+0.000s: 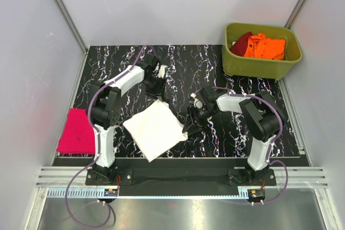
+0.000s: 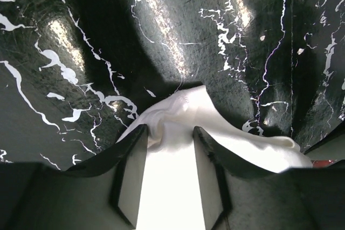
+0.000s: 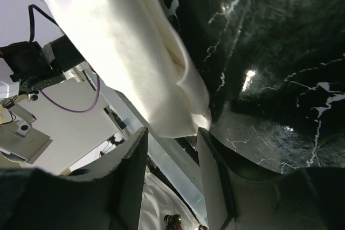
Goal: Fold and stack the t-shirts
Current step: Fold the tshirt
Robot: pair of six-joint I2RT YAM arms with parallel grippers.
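Mid-fold on the white shirt (image 1: 155, 129): a ridge of it sits between the left gripper's (image 2: 170, 131) fingertips and a corner at the right gripper's (image 3: 172, 131) tips. Clamped or not, can't tell. Next, I'd say: secure both, carry the edge over evenly. Bare table (image 1: 108, 63) beyond the left fingers; pink shirt (image 1: 77, 131) well apart.

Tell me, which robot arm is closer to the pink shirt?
Left. The left arm stands right beside the pink shirt. The right arm is much farther off, on the other side of the white shirt.
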